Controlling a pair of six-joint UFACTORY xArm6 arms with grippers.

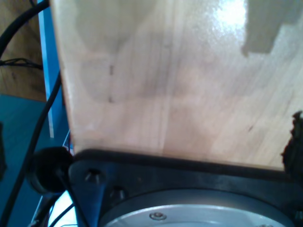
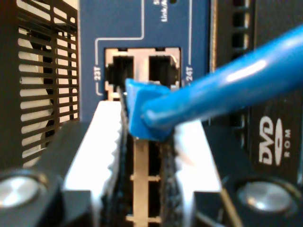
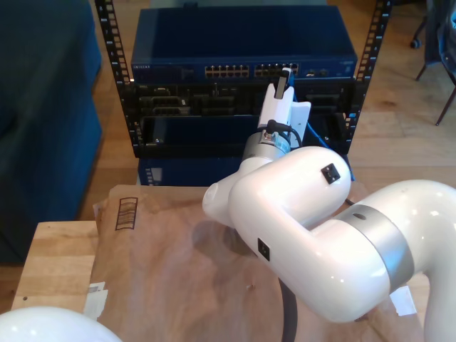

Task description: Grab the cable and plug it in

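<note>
Closing in on the switch now: my second gripper (image 2: pixel 144 156) has its white fingers (image 2: pixel 106 146) clamped on the blue boot of the cable (image 2: pixel 236 90), plug end leading, cord trailing off behind so it stays clear of the sockets. The plug sits just before the pair of ports (image 2: pixel 142 68) labelled 23T and 24T (whether it has entered, I cannot tell). My first gripper looks down on a wooden table (image 1: pixel 180 85); its jaws can't be read.
</note>
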